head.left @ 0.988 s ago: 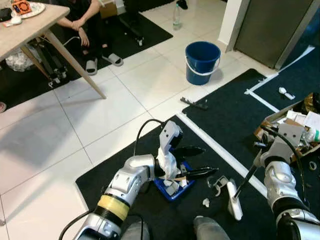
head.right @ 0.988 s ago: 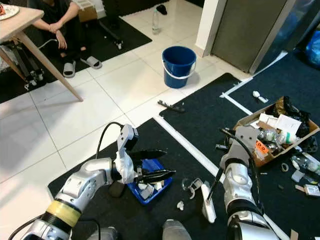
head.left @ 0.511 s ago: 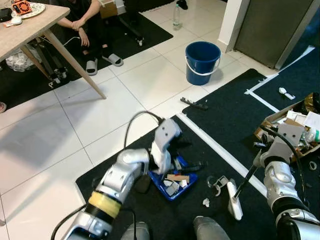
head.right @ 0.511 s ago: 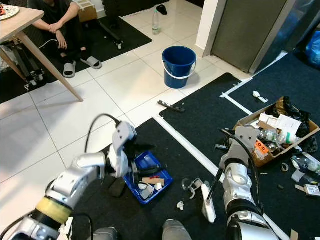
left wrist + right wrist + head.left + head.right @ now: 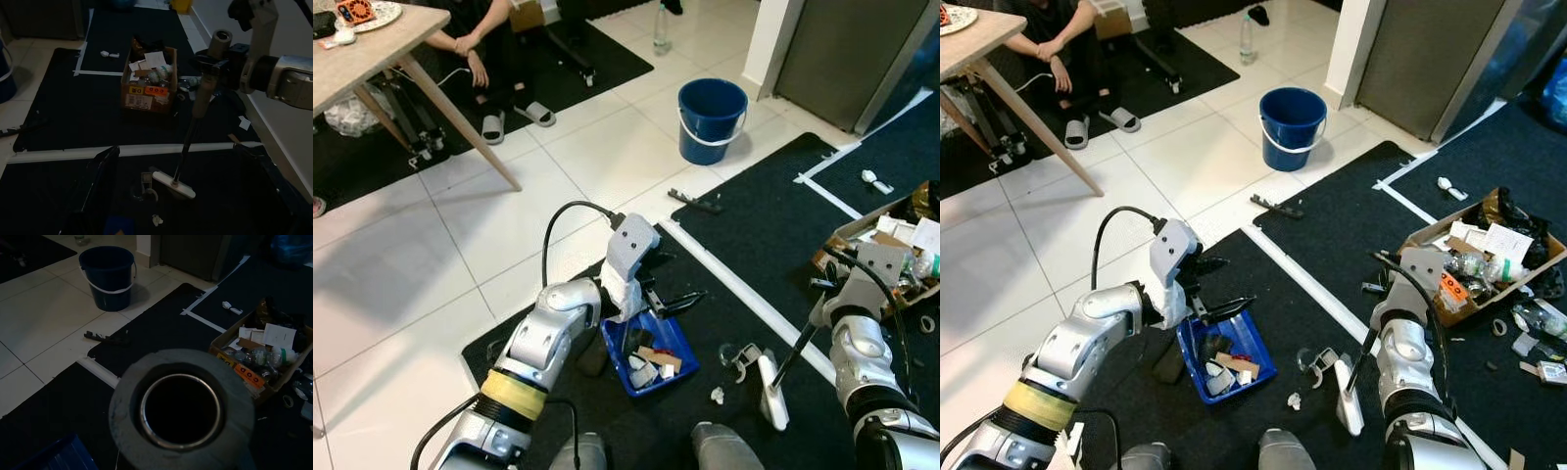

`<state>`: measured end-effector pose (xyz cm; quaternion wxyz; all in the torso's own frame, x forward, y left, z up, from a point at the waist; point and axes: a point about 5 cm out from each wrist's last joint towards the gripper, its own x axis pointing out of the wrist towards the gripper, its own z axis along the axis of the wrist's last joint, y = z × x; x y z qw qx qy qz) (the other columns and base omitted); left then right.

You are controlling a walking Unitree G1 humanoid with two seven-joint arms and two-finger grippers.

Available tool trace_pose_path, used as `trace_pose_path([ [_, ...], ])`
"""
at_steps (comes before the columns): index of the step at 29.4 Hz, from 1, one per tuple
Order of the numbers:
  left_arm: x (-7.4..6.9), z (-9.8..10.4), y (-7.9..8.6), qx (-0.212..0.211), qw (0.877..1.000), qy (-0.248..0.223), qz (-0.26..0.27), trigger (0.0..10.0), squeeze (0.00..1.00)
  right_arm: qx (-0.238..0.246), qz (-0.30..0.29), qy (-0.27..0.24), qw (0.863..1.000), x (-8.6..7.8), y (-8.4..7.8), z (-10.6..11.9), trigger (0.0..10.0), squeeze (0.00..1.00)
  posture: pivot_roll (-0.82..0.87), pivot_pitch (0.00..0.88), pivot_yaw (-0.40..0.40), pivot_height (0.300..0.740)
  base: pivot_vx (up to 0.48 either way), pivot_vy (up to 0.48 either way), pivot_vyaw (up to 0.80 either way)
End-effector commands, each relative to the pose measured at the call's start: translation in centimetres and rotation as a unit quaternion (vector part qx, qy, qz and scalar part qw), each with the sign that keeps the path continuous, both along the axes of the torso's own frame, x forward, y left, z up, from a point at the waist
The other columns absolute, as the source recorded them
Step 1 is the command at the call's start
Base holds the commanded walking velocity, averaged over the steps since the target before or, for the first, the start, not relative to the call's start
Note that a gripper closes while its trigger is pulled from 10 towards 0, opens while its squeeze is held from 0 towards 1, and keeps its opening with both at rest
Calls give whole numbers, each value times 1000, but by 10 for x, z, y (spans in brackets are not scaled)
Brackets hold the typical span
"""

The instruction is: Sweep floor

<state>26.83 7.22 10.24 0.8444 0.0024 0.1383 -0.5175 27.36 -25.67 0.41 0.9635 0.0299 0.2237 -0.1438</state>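
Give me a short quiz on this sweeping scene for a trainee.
1. True or false: the bucket stands on the black mat.
2. Which gripper holds the broom? A. left gripper B. right gripper
3. Short answer: what lies in the dustpan under the open left gripper?
Key: 1 false, it stands on the white tiles; 2 B; 3 scraps of rubbish.
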Motion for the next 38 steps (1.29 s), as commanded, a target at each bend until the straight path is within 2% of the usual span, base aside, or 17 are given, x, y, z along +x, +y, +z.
trace_pose_path([
  [1,3,-1,2,8,1000,-2,18,10000,0,45,-14,57,997,-21,9,-26,10000,0,55,63,31,740,0,0,0],
  [2,9,3,4,5,999,-17,38,10000,0,45,-14,57,997,-21,10,-26,10000,0,55,63,31,740,0,0,0],
  [7,21,17,8,-7,996,-50,73,10000,0,46,-13,57,997,-21,11,-27,10000,0,54,65,32,740,0,0,0],
  [12,24,33,5,-33,994,-64,78,10000,0,48,-13,56,997,-22,11,-27,10000,0,52,64,34,740,0,0,0],
  [15,24,45,2,-73,991,-71,83,10000,0,49,-13,56,997,-21,11,-27,10000,0,55,64,33,740,0,0,0],
  [19,25,46,1,-78,991,-69,83,10000,0,49,-12,56,997,-21,12,-27,10000,0,53,64,34,740,0,0,0],
  [22,14,39,-3,-71,996,-31,42,10000,0,48,-11,57,997,-21,11,-27,10000,0,52,63,33,740,0,0,0],
  [23,14,39,-3,-71,996,-31,42,10000,0,48,-11,57,997,-21,11,-27,10000,0,52,63,33,740,0,0,0],
  [25,2,33,-6,-57,998,-12,7,10000,0,48,-11,57,997,-21,11,-26,10000,0,53,65,32,740,0,0,0],
  [28,-2,31,-7,-52,999,-6,-5,10000,0,47,-11,57,997,-21,10,-26,10000,0,53,66,32,740,0,0,0],
  [33,-23,25,-8,-25,997,32,-70,10000,0,48,-10,60,997,-22,11,-27,10000,0,55,70,29,740,0,0,0],
  [38,-30,21,-7,-9,995,44,-92,10000,0,48,-10,61,997,-23,10,-28,10000,0,55,70,29,740,0,0,0],
])
